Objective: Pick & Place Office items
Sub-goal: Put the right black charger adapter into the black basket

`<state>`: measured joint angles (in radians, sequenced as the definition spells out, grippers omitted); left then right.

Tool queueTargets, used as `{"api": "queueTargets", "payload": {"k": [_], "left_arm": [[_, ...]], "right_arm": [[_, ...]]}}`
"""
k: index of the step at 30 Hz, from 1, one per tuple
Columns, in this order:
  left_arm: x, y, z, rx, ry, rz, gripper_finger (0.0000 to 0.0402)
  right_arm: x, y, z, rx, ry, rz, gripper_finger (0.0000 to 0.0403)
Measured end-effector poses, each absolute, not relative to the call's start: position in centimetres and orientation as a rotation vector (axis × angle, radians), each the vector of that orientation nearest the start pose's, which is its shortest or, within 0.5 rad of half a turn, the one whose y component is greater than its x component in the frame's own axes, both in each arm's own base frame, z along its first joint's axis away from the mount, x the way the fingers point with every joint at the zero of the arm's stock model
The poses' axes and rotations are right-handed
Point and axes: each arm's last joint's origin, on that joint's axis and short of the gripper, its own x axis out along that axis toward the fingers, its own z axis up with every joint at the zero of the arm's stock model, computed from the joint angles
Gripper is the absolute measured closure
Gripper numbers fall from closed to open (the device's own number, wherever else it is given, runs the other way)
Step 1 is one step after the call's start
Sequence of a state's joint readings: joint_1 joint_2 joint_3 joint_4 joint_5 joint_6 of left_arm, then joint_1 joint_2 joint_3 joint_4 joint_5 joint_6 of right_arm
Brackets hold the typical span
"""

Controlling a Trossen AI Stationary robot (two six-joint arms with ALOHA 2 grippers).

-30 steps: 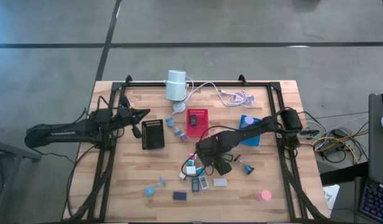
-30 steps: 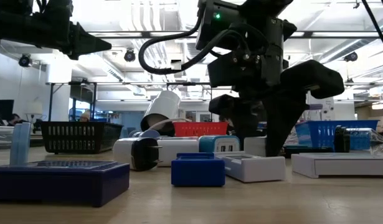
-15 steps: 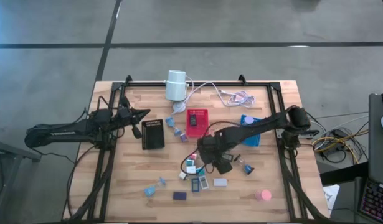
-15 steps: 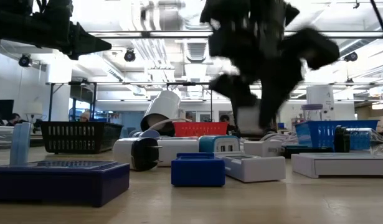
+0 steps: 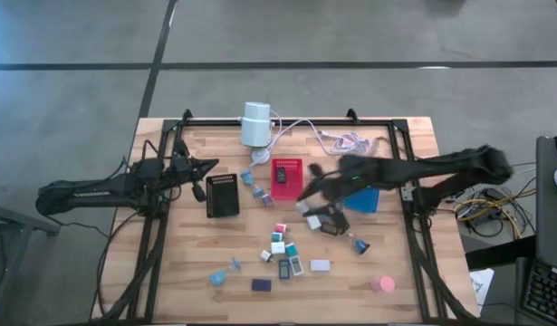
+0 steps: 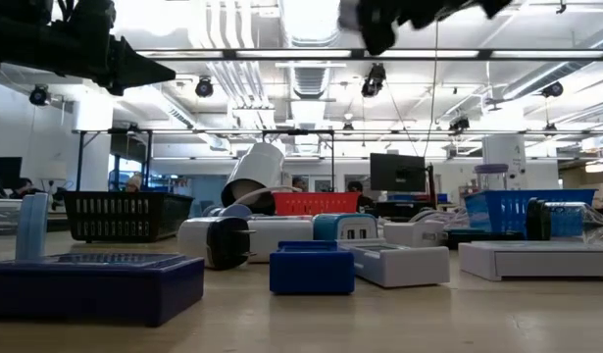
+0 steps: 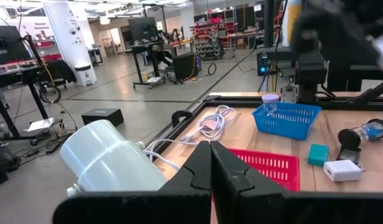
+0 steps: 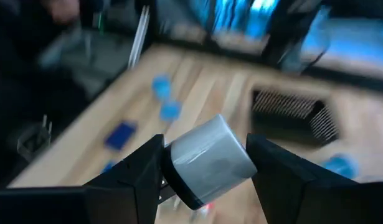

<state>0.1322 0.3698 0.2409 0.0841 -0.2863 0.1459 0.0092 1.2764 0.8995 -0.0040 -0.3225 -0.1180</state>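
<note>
wooden tabletop (image 5: 169,272) inside a black frame, grey concrete floor all round, workshop ceiling lights behind in the low view.

between the right gripper (image 8: 207,163) fingers (image 8: 126,177), clamped from both sides: a small white block (image 8: 208,160) with a grey end. same right gripper lifted above the table, over the strip between red tray (image 5: 286,177) and blue tray (image 5: 364,196), arm reaching in from the table's right edge.

left gripper (image 7: 210,163) fingers pressed together, holding nothing, parked over the left side of the table just beside the black tray (image 5: 223,195), pointed toward the white cylinder (image 7: 110,158).

remaining office items (image 5: 287,256) scattered on the boards nearer the front edge: white, teal and blue pieces clustered in the middle, pink disc (image 5: 383,284) well apart toward the front right, dark blue block (image 5: 261,284) at the front, a few blue bits (image 5: 256,191) between black and red trays. white cable (image 5: 337,138) coiled at the back.
</note>
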Motion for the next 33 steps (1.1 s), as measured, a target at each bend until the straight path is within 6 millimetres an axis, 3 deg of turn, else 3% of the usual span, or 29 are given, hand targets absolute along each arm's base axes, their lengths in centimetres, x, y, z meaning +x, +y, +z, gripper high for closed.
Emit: {"api": "queueTargets", "payload": {"k": [8, 16, 28, 33], "left_arm": [[11.8, 2.4, 22.3, 0.147, 0.074, 0.415, 0.0401], [11.8, 2.4, 22.3, 0.142, 0.071, 0.415, 0.0401], [11.9, 2.4, 22.2, 0.140, 0.078, 0.415, 0.0401], [11.9, 2.4, 22.2, 0.140, 0.077, 0.415, 0.0401]], "right_arm": [[20.2, -1.0, 28.4, 0.023, 0.075, 0.161, 0.0206], [14.7, -1.8, 24.3, 0.055, -0.112, 0.031, 0.0208], [11.4, -1.6, 19.8, 0.051, -0.305, -0.007, 0.0205], [11.4, -1.6, 19.8, 0.047, -0.302, -0.009, 0.0205]]}}
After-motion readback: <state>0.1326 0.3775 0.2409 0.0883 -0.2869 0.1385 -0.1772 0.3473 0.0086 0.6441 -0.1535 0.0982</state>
